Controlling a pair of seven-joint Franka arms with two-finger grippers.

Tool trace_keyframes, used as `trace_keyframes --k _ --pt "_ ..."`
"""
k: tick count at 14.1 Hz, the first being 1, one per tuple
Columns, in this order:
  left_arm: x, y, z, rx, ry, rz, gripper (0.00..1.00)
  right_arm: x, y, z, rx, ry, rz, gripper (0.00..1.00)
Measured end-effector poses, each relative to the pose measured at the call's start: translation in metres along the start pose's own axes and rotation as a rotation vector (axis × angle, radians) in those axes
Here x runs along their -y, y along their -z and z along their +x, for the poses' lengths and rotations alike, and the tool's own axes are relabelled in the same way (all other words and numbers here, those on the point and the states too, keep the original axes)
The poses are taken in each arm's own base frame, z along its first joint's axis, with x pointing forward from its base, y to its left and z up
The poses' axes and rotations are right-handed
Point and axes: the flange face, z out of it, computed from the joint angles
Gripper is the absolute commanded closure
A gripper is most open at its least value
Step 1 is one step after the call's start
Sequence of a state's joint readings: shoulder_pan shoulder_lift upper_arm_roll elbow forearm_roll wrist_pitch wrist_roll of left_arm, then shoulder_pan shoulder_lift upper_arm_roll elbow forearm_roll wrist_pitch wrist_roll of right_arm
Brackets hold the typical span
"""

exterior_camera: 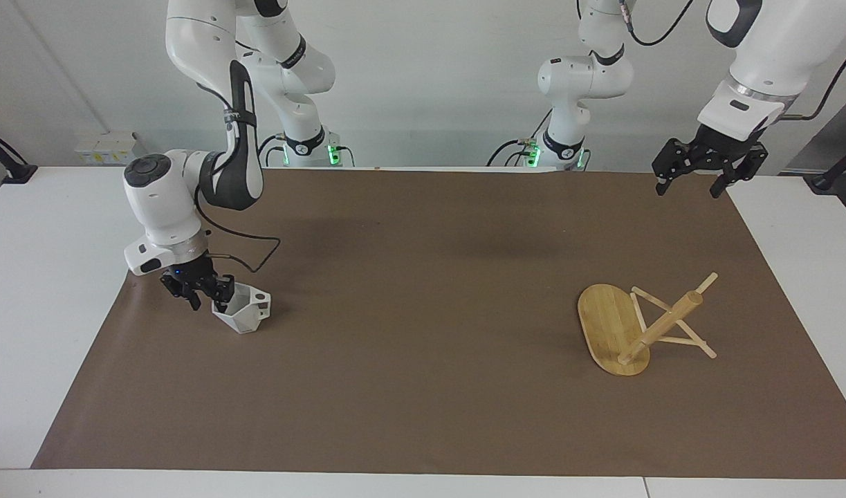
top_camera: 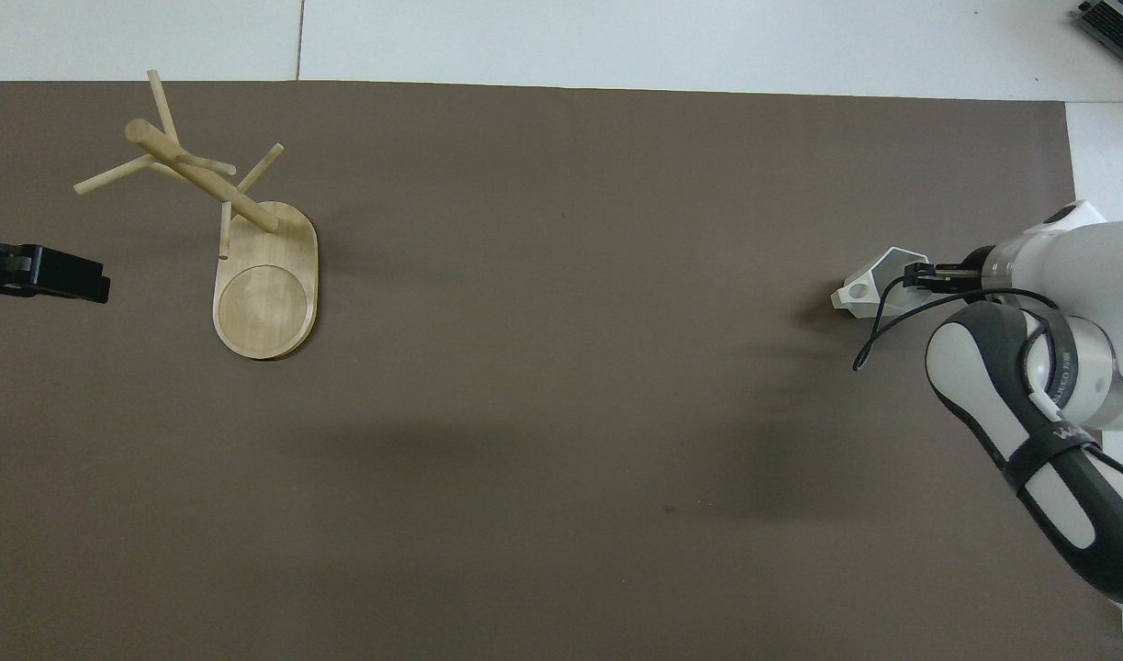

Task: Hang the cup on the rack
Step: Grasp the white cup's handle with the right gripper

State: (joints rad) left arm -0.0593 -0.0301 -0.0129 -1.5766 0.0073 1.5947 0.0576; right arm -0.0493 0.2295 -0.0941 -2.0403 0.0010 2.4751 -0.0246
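The white faceted cup (exterior_camera: 246,311) sits on the brown mat at the right arm's end of the table, its handle pointing toward the rack. My right gripper (exterior_camera: 209,296) is down at the cup, its fingers closing on the rim wall farthest from the handle. In the overhead view the right gripper (top_camera: 919,275) covers part of the cup (top_camera: 869,286). The bamboo rack (exterior_camera: 623,325) stands on its oval base at the left arm's end; it also shows in the overhead view (top_camera: 263,294). My left gripper (exterior_camera: 692,178) (top_camera: 47,275) waits open in the air, over the mat's edge beside the rack.
A brown mat (exterior_camera: 423,277) covers most of the white table (exterior_camera: 42,311). A black cable (exterior_camera: 256,242) loops from the right wrist just above the cup.
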Motion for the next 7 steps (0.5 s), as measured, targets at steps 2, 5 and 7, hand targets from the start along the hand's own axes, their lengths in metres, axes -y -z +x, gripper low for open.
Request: trace_keyframes --k 2,5,7 --pt "0.0000 0.0001 0.0000 0.000 0.000 0.000 0.00 0.0001 0.0000 0.0000 0.000 0.000 0.000 1.00" --pt "0.0000 0.0001 -0.0001 0.000 0.000 0.000 0.00 0.0026 0.0042 0.0010 -0.006 -0.022 0.005 1.00" --pt "0.0000 0.0002 -0.0001 0.000 0.000 0.000 0.00 0.0020 0.0032 0.0001 0.009 -0.042 0.005 1.00"
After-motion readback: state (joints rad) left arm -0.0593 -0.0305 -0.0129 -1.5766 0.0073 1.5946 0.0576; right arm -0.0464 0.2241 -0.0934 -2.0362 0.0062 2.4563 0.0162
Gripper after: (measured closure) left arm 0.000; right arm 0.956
